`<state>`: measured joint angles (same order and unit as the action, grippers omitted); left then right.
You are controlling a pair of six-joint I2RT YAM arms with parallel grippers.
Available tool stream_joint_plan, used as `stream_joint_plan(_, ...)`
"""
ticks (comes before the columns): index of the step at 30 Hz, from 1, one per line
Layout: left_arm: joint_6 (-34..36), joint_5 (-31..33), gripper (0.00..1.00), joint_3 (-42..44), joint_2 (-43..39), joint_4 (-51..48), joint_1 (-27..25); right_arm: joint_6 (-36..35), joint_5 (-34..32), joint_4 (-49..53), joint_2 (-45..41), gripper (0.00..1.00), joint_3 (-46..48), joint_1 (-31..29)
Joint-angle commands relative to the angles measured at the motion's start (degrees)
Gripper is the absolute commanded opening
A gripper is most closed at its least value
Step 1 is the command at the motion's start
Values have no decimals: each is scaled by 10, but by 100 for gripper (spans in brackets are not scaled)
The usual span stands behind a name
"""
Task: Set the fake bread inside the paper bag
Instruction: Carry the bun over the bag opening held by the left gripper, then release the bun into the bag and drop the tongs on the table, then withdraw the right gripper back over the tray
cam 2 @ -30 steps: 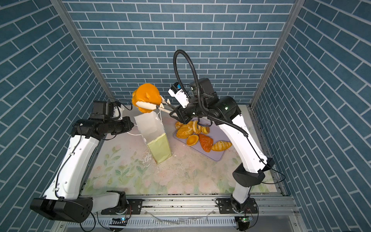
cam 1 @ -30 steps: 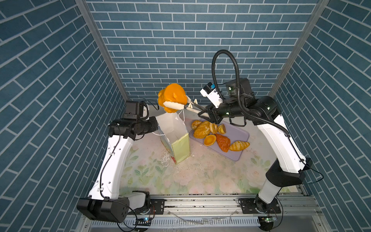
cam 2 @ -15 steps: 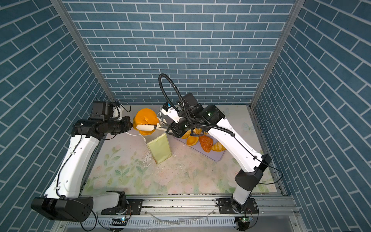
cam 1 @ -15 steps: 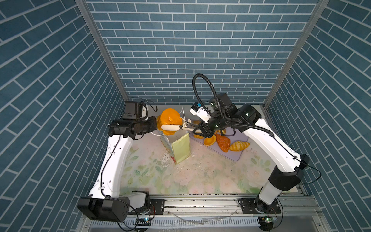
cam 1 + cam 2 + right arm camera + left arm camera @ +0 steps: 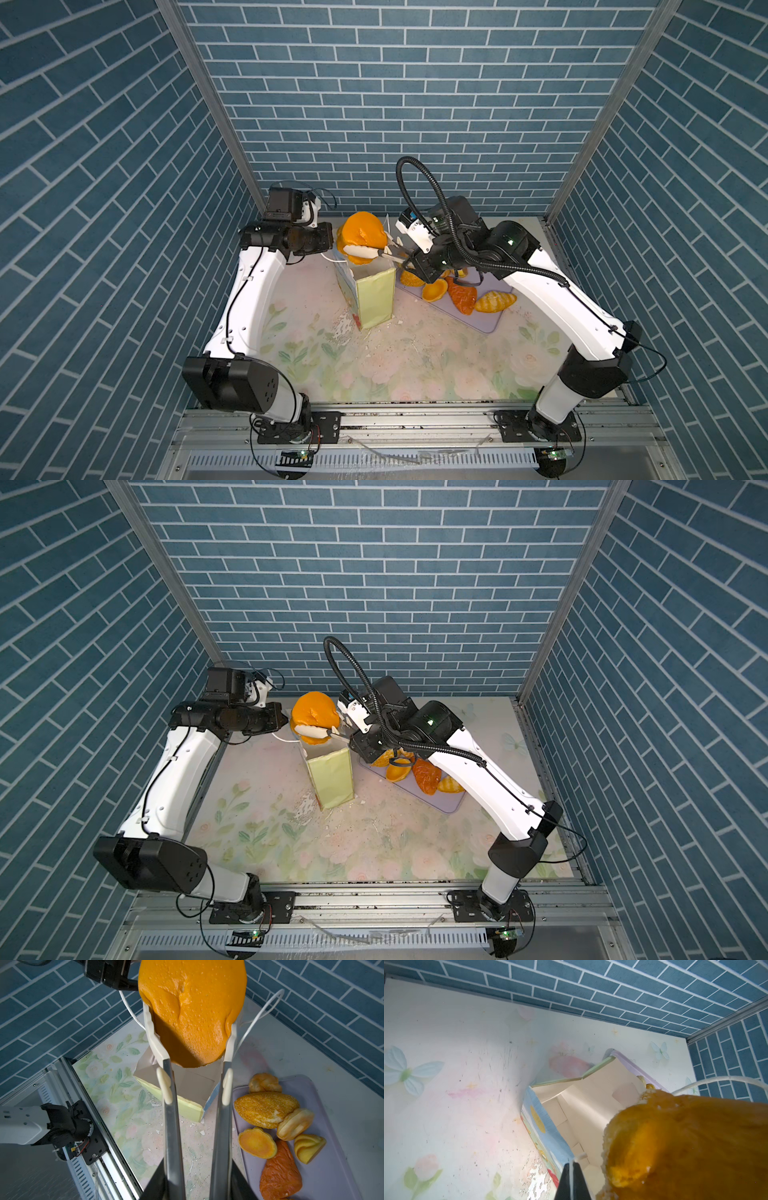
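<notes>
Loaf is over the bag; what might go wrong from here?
The orange loaf in the right gripper's tongs looks about as wide as the mouth of the paper bag, so it may catch the rim and buckle it. The free cord handle loops beside an arm of the tongs and may snag. The left gripper holds only the other handle.

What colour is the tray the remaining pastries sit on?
Pale lavender: the tray shows best in the right wrist view.
</notes>
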<state>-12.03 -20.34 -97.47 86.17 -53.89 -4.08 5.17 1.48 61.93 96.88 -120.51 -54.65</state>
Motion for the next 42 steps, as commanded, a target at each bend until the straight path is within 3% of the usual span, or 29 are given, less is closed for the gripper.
stream_joint_plan(1,38,-10,0,-30,11,-11,3,24,-49,-16,9,33,-22,-4)
stream_joint_plan(11,53,-6,0,-7,11,-15,4,34,-21,-14,18,37,-19,-5)
stream_joint_plan(22,47,-4,0,-4,7,-20,3,21,-32,12,31,61,-63,-8)
stream_joint_plan(35,38,0,0,22,-5,-9,3,-3,-36,9,23,57,-83,-7)
stream_joint_plan(38,33,2,0,33,-7,-3,3,2,-44,12,22,58,-54,-3)
stream_joint_plan(42,32,9,0,37,-8,-2,3,38,-29,-54,-37,59,70,31)
